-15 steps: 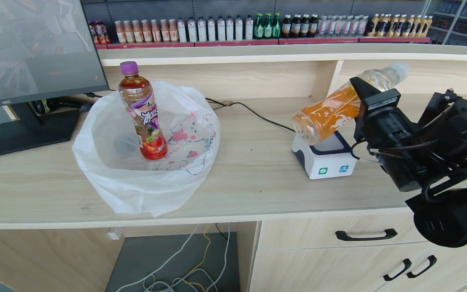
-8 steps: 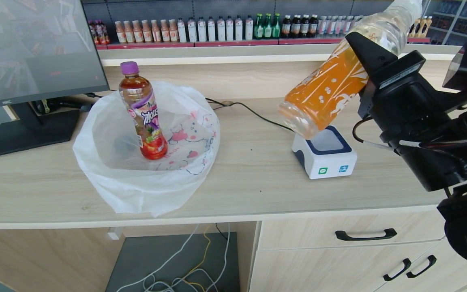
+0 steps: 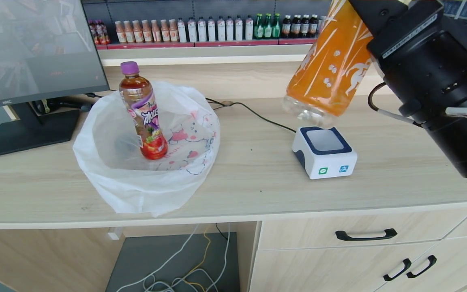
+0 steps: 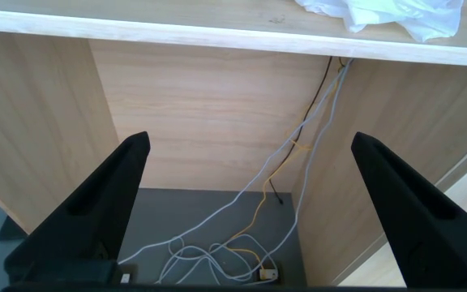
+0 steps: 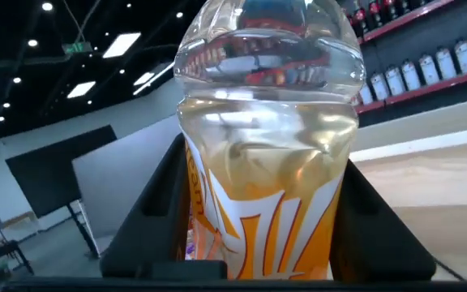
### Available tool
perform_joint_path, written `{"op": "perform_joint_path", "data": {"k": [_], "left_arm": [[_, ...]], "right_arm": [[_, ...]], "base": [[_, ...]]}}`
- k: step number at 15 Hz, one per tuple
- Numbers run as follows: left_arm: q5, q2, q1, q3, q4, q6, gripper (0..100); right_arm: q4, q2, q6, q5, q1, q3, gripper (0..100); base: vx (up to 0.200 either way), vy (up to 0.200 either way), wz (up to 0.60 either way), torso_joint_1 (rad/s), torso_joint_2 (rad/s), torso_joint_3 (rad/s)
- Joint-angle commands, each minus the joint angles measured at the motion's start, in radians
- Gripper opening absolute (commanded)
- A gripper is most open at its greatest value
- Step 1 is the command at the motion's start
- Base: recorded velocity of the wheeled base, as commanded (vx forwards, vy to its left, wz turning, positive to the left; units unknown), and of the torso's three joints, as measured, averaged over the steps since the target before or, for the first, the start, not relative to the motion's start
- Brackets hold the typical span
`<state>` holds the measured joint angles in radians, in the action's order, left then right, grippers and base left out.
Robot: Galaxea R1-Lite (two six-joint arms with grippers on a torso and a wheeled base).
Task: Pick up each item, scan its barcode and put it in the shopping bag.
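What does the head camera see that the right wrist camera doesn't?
Head view alone: the shopping bag with a purple-capped bottle standing in it, the scanner and the monitor. Right wrist view alone: ceiling lights. Both: the orange bottle held in the right end effector, and the drinks shelf behind.

Orange bottle (image 3: 330, 73) with white figures — white shopping bag (image 3: 136, 190), pink prints

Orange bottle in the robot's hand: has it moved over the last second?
Yes. Against the white scanner, the orange bottle has lifted and swung more upright; its base now hangs just above the scanner.
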<state>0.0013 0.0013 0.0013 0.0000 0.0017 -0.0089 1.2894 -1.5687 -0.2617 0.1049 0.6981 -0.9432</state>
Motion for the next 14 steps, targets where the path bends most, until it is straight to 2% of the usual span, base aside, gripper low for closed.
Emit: {"op": "perform_joint_path", "data": {"k": [1, 3, 5, 8, 14], "left_arm": [[0.000, 0.000, 0.000, 0.000, 0.000, 0.000, 100], [-0.001, 0.000, 0.000, 0.000, 0.000, 0.000, 100], [0.000, 0.000, 0.000, 0.000, 0.000, 0.000, 100], [0.000, 0.000, 0.000, 0.000, 0.000, 0.000, 100], [0.000, 0.000, 0.000, 0.000, 0.000, 0.000, 100]], "right_arm": [[-0.051, 0.049, 0.134, -0.004, 0.063, -0.014, 0], [-0.059, 0.072, 0.323, -0.008, 0.077, -0.009, 0], [-0.079, 0.079, 0.403, -0.057, 0.075, -0.005, 0], [-0.068, 0.061, 0.415, -0.068, 0.070, 0.063, 0], [0.084, -0.011, 0.446, -0.022, 0.066, 0.190, 0]], "base": [[0.000, 0.000, 0.00, 0.000, 0.00, 0.000], [0.000, 0.000, 0.00, 0.000, 0.00, 0.000], [0.000, 0.000, 0.00, 0.000, 0.00, 0.000], [0.000, 0.000, 0.00, 0.000, 0.00, 0.000], [0.000, 0.000, 0.00, 0.000, 0.00, 0.000]]}}
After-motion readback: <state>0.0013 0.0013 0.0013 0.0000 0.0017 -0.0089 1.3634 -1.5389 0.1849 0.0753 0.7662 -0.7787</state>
